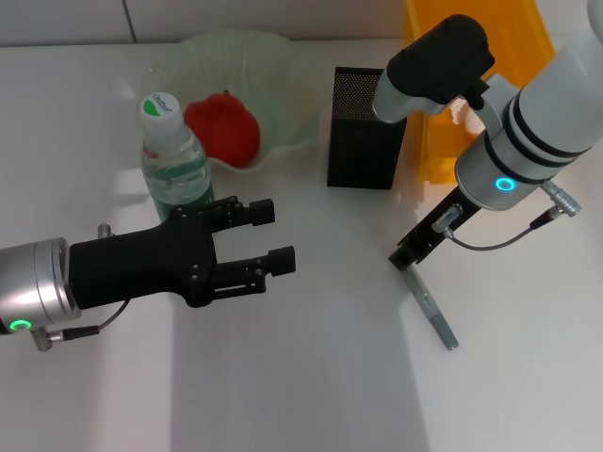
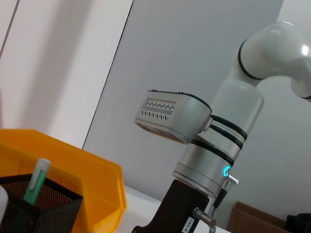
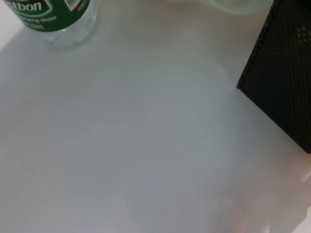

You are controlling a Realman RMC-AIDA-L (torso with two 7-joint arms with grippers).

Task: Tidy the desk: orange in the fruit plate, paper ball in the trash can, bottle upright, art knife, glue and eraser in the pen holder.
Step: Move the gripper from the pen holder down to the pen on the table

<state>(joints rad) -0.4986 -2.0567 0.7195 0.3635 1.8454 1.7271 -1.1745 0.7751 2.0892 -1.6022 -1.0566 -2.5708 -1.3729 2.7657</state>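
A red round fruit (image 1: 223, 127) lies in the pale green fruit plate (image 1: 273, 56). In front of the plate the bottle (image 1: 174, 165) stands upright, white cap on top. My left gripper (image 1: 271, 235) hovers open and empty just right of the bottle. The black mesh pen holder (image 1: 363, 127) stands mid-table, and a green stick with a white cap (image 2: 36, 179) stands inside it. The grey art knife (image 1: 433, 309) has its near end right at my right gripper (image 1: 407, 254). The eraser and paper ball are out of view.
A yellow bin (image 1: 471, 56) stands behind and to the right of the pen holder; its wall (image 2: 82, 170) shows in the left wrist view. The right wrist view looks down on the bottle (image 3: 53, 19), the pen holder (image 3: 286, 82) and bare white table (image 3: 146, 145).
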